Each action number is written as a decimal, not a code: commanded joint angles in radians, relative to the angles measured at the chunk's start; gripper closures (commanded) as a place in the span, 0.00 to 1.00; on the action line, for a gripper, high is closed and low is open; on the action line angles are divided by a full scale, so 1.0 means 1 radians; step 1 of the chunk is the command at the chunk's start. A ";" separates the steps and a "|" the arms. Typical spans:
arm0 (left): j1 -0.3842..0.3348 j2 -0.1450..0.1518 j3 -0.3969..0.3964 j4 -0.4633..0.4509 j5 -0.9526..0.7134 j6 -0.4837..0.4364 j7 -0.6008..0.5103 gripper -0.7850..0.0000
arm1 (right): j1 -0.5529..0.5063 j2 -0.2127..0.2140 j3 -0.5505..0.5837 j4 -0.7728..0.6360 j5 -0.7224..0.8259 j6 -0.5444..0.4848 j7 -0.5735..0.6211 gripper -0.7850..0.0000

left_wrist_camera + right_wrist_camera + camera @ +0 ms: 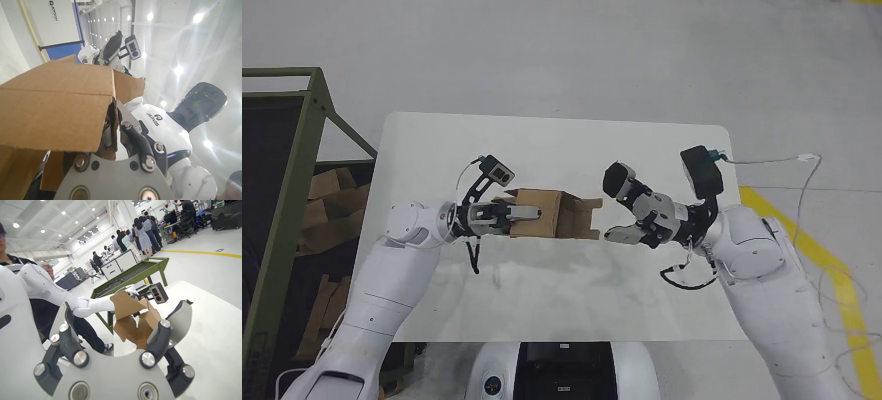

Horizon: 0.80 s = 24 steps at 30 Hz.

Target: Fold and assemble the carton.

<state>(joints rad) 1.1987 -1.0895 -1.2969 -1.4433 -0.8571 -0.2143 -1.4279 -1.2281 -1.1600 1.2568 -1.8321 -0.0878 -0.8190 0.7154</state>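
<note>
White table; carton centre; green rack alongside.

A white counter stands on a pale grey floor, with a green metal rack holding flat brown cardboard sheets just beside one end, and a thin white cable and a yellow floor line past the other end.

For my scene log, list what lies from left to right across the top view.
Green rack → left pincer → carton that it grips → right pincer, open → yellow floor line.
</note>
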 commanded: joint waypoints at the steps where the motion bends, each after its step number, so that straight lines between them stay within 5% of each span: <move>1: -0.007 -0.002 0.004 0.015 -0.034 0.018 -0.021 1.00 | -0.020 0.003 0.003 -0.019 -0.018 -0.002 -0.003 0.00; 11: -0.031 -0.008 0.014 0.056 -0.111 0.058 -0.068 1.00 | -0.030 0.005 0.008 -0.027 -0.023 0.011 -0.013 0.00; 24: -0.040 -0.012 0.029 0.059 -0.115 0.097 -0.070 1.00 | -0.047 0.012 0.013 -0.198 -0.500 0.029 -0.062 0.00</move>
<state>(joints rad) 1.1592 -1.1008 -1.2680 -1.3846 -0.9726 -0.1174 -1.4983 -1.2704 -1.1482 1.2655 -2.0195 -0.5388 -0.8050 0.6714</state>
